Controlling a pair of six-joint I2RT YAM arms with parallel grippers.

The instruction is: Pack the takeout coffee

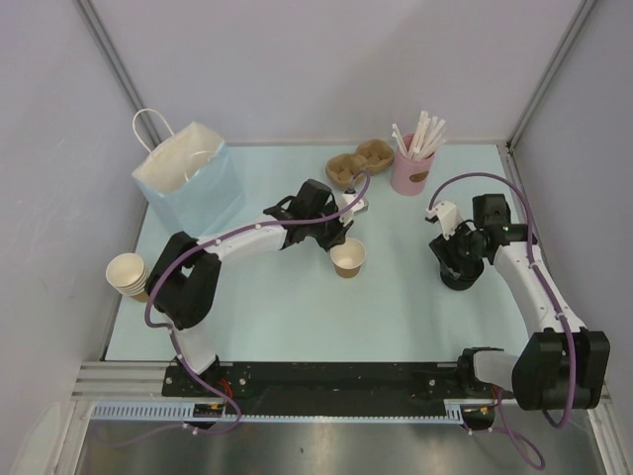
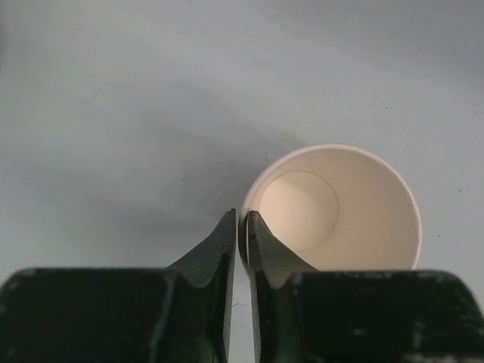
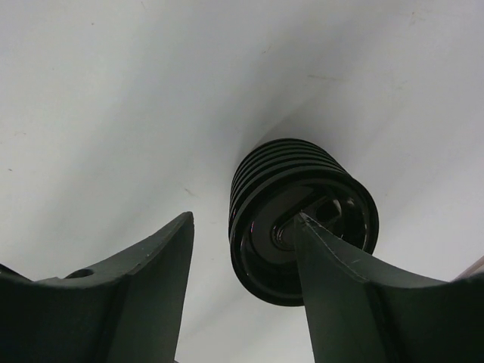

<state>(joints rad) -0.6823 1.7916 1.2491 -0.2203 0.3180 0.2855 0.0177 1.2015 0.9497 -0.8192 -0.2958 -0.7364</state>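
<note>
A lidless tan paper cup (image 1: 348,258), cream inside, is stood upright, its rim pinched by the left pincer (image 2: 240,221). Stacked black lids (image 3: 302,170) are overlapped by one finger of the right pincer (image 3: 246,219).

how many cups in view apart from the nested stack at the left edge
2: a lidless tan paper cup mid-table, and a pink cup holding straws at the back right. More could be hidden inside the blue bag.

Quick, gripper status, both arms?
Left gripper: nearly closed across the cup rim; grip cannot be told.
Right gripper: open, one finger over the lid stack, nothing held.
</note>
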